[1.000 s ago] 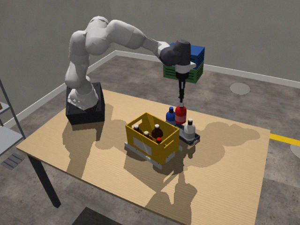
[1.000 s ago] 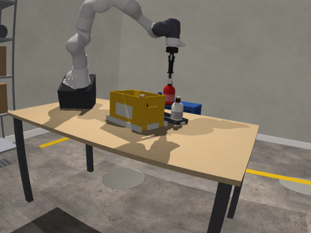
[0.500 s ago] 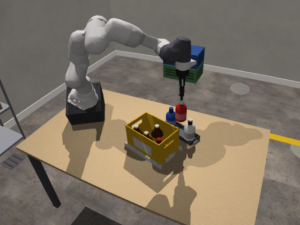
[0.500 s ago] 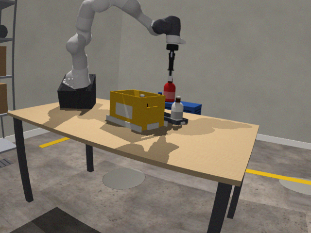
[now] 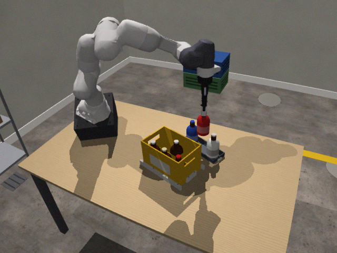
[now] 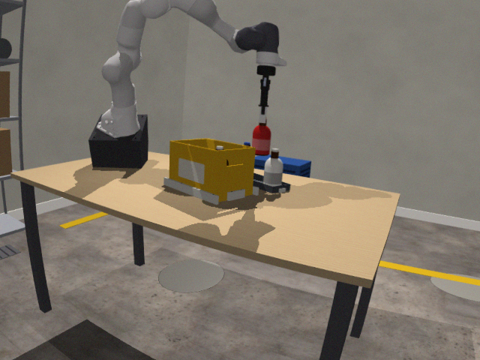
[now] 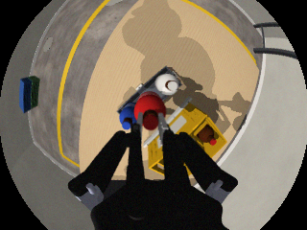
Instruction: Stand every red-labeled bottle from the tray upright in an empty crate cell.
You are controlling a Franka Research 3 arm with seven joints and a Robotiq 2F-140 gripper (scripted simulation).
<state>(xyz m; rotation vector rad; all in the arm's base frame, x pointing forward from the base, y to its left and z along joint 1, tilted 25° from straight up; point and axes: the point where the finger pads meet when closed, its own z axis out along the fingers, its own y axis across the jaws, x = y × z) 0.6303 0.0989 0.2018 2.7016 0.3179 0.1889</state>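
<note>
Tool clamped on red bottle's neck, bottle hanging upright above tray. Crate lies beside tray, toward arm base.

The arm arches up from its base and reaches out level, wrist bent so the gripper points straight down. Its 2 fingers are pinched narrow on the neck of the red bottle, which hangs upright beneath.
</note>
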